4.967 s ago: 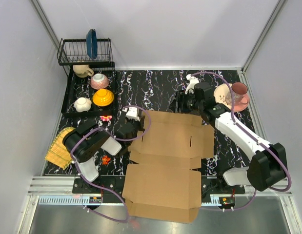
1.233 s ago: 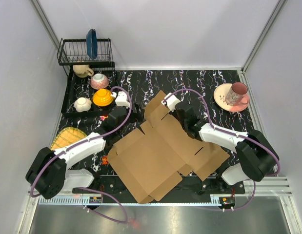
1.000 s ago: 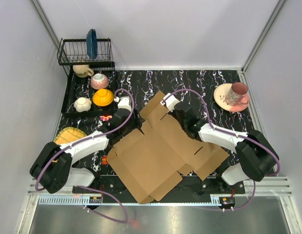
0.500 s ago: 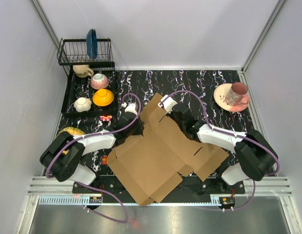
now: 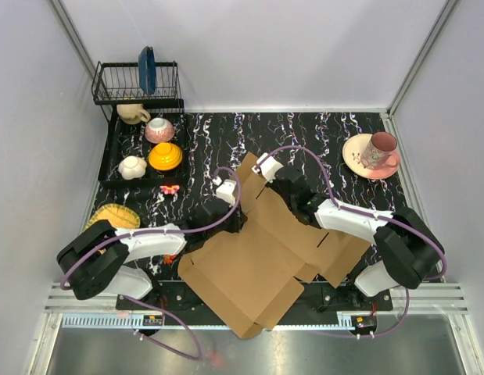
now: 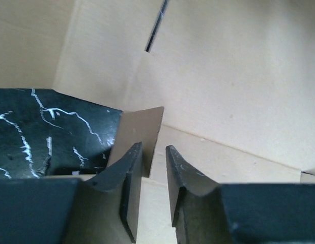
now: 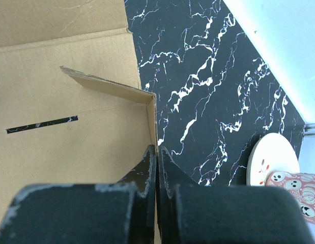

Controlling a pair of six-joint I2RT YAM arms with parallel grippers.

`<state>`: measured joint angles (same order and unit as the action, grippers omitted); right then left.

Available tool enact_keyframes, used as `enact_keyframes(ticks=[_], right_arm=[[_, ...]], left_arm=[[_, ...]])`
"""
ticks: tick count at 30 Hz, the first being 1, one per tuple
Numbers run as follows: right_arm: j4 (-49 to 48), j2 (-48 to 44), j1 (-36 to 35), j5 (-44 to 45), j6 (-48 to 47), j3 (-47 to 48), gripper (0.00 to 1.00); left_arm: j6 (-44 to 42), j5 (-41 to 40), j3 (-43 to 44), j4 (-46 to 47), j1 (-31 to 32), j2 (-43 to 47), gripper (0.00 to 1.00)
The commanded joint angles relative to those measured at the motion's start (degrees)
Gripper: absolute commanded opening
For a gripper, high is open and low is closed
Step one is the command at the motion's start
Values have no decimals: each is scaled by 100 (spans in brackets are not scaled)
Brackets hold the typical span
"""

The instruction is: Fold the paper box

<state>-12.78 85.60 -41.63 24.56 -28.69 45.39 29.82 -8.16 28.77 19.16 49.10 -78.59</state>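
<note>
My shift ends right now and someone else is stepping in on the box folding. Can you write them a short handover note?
Left claw: opening at a small raised flap of the cardboard sheet; it is not gripping it.
Right claw: shut on the sheet's far edge, beside a lifted flap.
Sheet: mostly flat and askew on the table, its near corner reaching past the table's front edge.
Done: only flaps at the far end are lifted.
Left: raise the walls, tuck the tabs into the slits, close the box.
</note>
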Motion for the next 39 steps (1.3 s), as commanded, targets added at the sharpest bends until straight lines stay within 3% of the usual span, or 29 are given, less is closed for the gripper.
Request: enact_keyframes(ticks=[1, 3, 6, 8, 12, 18, 22, 29, 39], right_arm=[[-445, 9, -109, 40, 56, -12, 0], [-436, -17, -118, 49, 39, -4, 0], [-428, -70, -118, 76, -5, -3, 0], [-436, -87, -126, 84, -23, -3, 0], [-454, -105, -126, 76, -5, -39, 0], [-428, -114, -126, 14, 39, -65, 0], [-401, -114, -126, -3, 30, -39, 0], [-366, -79, -126, -39, 21, -3, 0], [-173, -53, -179, -47, -163, 242, 0]], left_arm=[[-126, -220, 5, 150, 222, 246, 40], [-204, -632, 49, -173, 214, 711, 61], [-556, -1353, 426, -762, 144, 1371, 83], [-714, -1469, 786, -1035, -66, 1643, 87], [-601, -907, 1200, -1046, -1101, 1654, 88], [-942, 85, 2173, -1028, -1921, 364, 82], [-1566, 1155, 2422, -774, -1983, -375, 82], [-2200, 1607, 2466, -439, -2097, -780, 82], [-2262, 1950, 2923, -606, -2159, -1528, 74]])
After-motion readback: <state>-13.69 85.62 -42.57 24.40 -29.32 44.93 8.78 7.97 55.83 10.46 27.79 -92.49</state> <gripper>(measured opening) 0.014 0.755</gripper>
